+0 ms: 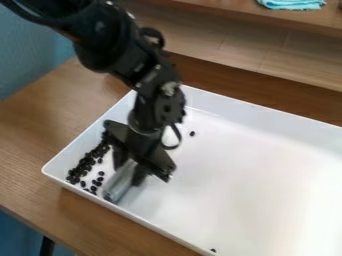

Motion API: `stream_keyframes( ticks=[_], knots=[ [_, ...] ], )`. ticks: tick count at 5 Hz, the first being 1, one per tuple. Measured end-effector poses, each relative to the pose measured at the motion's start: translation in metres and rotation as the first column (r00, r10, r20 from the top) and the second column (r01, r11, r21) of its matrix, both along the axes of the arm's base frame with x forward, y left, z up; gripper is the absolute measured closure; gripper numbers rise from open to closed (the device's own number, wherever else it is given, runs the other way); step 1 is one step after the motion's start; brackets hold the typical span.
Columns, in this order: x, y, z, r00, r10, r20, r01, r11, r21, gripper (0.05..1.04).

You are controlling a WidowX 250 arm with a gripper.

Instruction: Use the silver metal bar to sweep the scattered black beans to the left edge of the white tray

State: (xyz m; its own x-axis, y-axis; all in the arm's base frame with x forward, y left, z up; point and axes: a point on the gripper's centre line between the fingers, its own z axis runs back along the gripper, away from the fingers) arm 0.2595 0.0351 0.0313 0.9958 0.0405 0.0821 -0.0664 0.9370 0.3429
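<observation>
The fingers [140, 176] grasp what looks like a silver tool [119, 184] at the tray's [156, 227] eight o'clock. Most beans [85, 165] lie bunched near nine; strays near twelve and six are ungathered.

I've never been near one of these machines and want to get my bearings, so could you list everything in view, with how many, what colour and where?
tray: one, white, on the table
small bean-like pieces: many, black, mostly gathered at the tray's left end, two lying apart
metallic piece: one, silvery grey, between the gripper's fingers
table: one, brown wood, under the tray
ledge: one, lighter wood, behind the table
cloth: one, turquoise, on the ledge's upper level
wall: blue, at upper left
robot arm: one, black, from upper left
gripper: one, black, low over the tray's left part
</observation>
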Motion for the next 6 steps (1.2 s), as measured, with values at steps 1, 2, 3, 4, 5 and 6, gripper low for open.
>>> stream_keyframes(
  ticks=[1, 2, 3, 4, 5, 6],
  knots=[
    [0.004, 0.031, 0.003, 1.000, 0.015, 0.008, -0.015, 1.000, 0.014, 0.687],
    [0.005, 0.039, 0.003, 1.000, 0.021, 0.010, -0.022, 1.000, 0.014, 0.687],
    [0.011, 0.020, 0.007, 0.997, 0.071, 0.008, -0.070, 0.994, -0.079, 0.687],
    [0.021, -0.012, 0.028, 0.994, 0.109, -0.007, -0.109, 0.977, -0.182, 0.687],
    [0.036, -0.059, 0.054, 0.986, 0.166, -0.009, -0.162, 0.950, -0.268, 0.687],
    [0.041, -0.109, 0.061, 0.982, 0.190, 0.005, -0.181, 0.943, -0.279, 0.687]
  ],
)
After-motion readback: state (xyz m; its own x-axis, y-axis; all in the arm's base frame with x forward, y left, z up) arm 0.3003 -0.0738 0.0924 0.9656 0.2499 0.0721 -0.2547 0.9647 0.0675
